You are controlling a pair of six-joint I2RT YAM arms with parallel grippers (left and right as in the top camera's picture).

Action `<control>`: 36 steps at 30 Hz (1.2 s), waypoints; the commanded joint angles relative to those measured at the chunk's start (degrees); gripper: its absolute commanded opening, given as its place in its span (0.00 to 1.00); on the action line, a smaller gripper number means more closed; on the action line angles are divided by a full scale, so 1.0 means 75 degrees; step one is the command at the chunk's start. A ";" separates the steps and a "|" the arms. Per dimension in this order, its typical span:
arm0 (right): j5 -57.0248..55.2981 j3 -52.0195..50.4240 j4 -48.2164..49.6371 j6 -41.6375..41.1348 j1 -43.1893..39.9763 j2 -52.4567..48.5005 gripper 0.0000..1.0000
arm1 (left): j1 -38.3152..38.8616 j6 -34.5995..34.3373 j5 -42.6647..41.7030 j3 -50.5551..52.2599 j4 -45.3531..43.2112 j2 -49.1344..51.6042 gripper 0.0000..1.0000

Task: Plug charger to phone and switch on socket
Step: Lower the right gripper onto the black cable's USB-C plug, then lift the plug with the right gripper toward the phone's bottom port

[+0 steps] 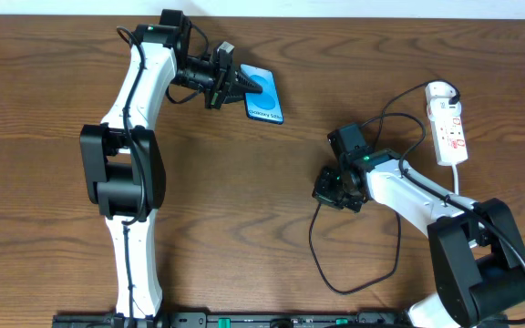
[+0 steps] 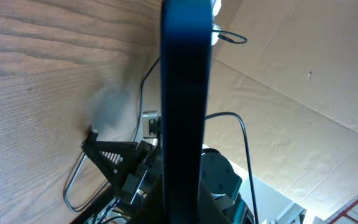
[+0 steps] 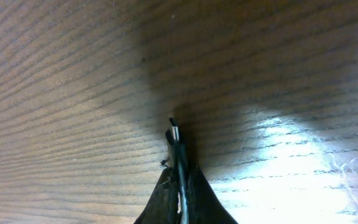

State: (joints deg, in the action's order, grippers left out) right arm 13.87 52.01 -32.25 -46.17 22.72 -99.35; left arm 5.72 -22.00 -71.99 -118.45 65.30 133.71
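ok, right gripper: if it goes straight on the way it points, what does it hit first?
The table. The right gripper points down at bare wood, shut on the charger's connector tip, which sticks out ahead and would touch first. Gap unclear.

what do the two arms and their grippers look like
Both the left arm and right arm have slim white links between bulky black joint housings, with thin black cables running along them and a small green light near each wrist. The left gripper and right gripper are black, with tapering triangular fingers.
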 commanded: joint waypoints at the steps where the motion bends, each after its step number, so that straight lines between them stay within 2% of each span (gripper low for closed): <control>1: -0.0122 -0.0160 0.0017 0.0274 -0.0076 -0.0131 0.02 | -0.0038 0.0189 -0.0294 0.0006 -0.0006 -0.0300 0.07; 4: 0.0041 -0.0064 0.0017 0.0571 -0.0090 -0.0076 0.01 | -0.0038 0.0268 -0.0702 0.0006 -0.0026 -0.0300 0.07; 8: 0.0393 0.0117 0.0020 0.1061 -0.0105 0.0221 0.01 | -0.0032 0.0950 -0.2422 0.0006 -0.0487 -0.0300 0.07; 13: 0.1731 0.0472 0.0052 0.2159 -0.0289 0.0871 0.01 | -0.0020 0.1026 -0.2419 0.0000 -0.0586 -0.0358 0.07; 16: 0.2763 0.0577 0.0055 0.3287 -0.0463 0.1530 0.01 | 0.0035 0.1177 -0.2419 0.0000 -0.0586 -0.0431 0.07; 20: 0.4048 0.0577 0.0055 0.4406 -0.0568 0.2148 0.01 | 0.0163 0.1728 -0.2419 -0.0003 -0.0670 -0.0667 0.07; 24: 0.4648 0.0577 0.0140 0.4456 -0.0571 0.2532 0.01 | 0.0286 0.2241 -0.2422 -0.0003 -0.0898 -0.1125 0.07; 31: 0.5933 0.0577 0.0752 0.4453 -0.0574 0.2605 0.01 | 0.0306 0.2244 -0.2419 0.0000 -0.1734 -0.2043 0.07; 36: 0.6951 0.0577 0.1658 0.4089 -0.0574 0.2605 0.01 | 0.0306 0.2241 -0.2401 -0.0003 -0.1836 -0.2302 0.07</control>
State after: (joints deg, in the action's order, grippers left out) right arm 57.98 55.44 -21.54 -14.37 18.74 -80.49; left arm 8.29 -6.55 -87.18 -117.71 51.92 117.60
